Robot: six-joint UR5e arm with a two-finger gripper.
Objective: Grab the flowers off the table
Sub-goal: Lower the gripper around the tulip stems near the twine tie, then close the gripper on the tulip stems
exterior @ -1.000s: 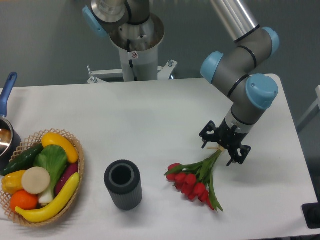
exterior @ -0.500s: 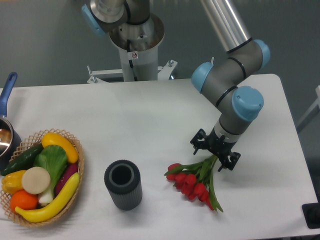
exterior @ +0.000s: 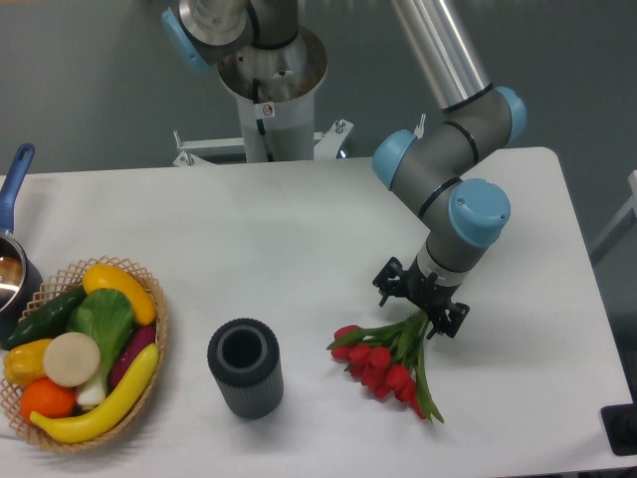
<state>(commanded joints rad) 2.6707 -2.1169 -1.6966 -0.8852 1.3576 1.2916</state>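
Flowers [exterior: 386,360] lie on the table [exterior: 299,239] toward the near right corner — red heads nearest the front edge. Gripper [exterior: 420,306] is low over the stem ends, jaws apart. Dark ribbed cylinder [exterior: 245,367] mid-front; wicker basket [exterior: 149,329] and pot [exterior: 12,271] at left edge.

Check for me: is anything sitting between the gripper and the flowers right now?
Nothing visible is. The gripper is directly over the stem end of the flowers, which lie flat on the table. The dark cup stands off to the side of the blooms, and the basket is farther off still.
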